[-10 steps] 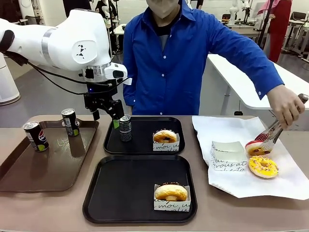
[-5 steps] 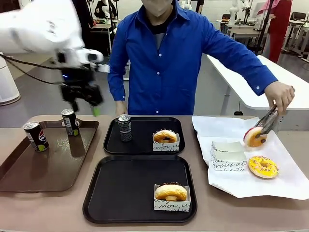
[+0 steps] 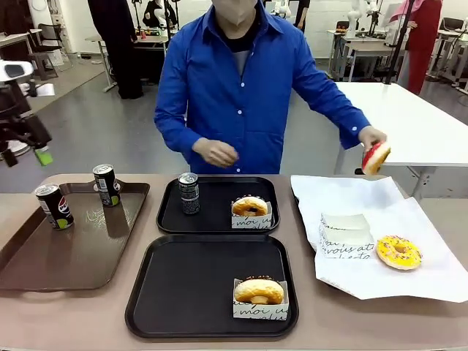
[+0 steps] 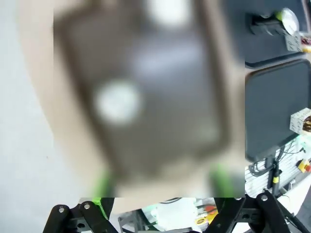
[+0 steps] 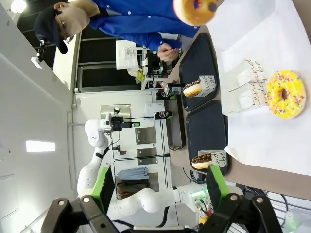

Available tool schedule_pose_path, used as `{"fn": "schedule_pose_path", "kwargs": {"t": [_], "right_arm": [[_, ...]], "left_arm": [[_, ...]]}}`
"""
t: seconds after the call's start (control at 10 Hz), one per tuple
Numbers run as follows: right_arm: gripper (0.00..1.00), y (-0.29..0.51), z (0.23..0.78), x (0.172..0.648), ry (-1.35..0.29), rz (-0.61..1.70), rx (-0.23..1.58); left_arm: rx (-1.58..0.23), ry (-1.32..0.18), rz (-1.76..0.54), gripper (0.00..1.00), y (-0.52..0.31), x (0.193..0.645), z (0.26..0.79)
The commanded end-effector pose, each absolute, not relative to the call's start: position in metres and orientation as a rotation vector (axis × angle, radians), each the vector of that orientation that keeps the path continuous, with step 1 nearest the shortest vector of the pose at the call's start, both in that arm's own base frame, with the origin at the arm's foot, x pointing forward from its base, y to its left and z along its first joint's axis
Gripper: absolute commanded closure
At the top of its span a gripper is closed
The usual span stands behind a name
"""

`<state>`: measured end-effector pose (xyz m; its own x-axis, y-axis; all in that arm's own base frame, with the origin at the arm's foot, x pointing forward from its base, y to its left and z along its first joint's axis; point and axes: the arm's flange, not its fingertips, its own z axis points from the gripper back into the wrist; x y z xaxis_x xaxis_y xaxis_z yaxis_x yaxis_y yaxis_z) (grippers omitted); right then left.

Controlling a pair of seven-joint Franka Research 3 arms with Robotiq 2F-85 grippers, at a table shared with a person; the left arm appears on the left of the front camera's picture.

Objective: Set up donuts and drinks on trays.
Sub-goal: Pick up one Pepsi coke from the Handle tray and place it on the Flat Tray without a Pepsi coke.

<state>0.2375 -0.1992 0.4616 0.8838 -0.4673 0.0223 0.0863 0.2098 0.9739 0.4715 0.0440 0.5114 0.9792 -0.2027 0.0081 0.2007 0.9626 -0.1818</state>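
On the far black tray stand a black can and a sleeved donut. The near black tray carries one sleeved donut. Two more cans stand on the brown tray. My left gripper hangs open at the far left, above that brown tray, which is blurred in the left wrist view. My right gripper is open and holds nothing. The person holds a pink-glazed donut up at the right.
White paper covers the table's right side. On it lie a yellow sprinkled donut and two empty paper sleeves. The person in a blue shirt stands behind the far tray, one hand above it.
My left arm swung away from the can on the far tray, leftward to above the brown tray. The person lifted the pink donut off the paper, and the other hand has risen.
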Motion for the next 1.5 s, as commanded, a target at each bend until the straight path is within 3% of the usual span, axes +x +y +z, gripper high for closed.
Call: {"fn": "schedule_pose_path", "kwargs": {"t": [0.0,0.2,0.3,0.4,1.0,1.2,1.4], "right_arm": [[0.00,-0.200,0.461,0.238,-0.349,-0.387,1.325],[0.00,-0.200,0.461,0.238,-0.349,-0.387,1.325],[0.00,-0.200,0.461,0.238,-0.349,-0.387,1.325],[0.00,-0.200,0.461,0.238,-0.349,-0.387,1.325],[0.00,-0.200,0.461,0.238,-0.349,-0.387,1.325],[0.00,-0.200,0.461,0.238,-0.349,-0.387,1.325],[0.00,-0.200,0.461,0.238,-0.349,-0.387,1.325]], "left_arm": [[-0.100,-0.056,-0.148,0.00,0.046,0.459,0.494],[0.041,-0.178,-0.136,0.00,0.046,0.445,0.483],[0.028,-0.212,-0.131,0.00,0.035,0.447,0.485],[-0.053,-0.109,-0.167,0.00,0.060,0.461,0.488],[-0.029,-0.114,-0.154,0.00,0.058,0.457,0.484],[-0.142,-0.111,-0.116,0.00,0.050,0.483,0.459],[-0.074,-0.136,-0.062,0.00,0.035,0.497,0.442]]}}
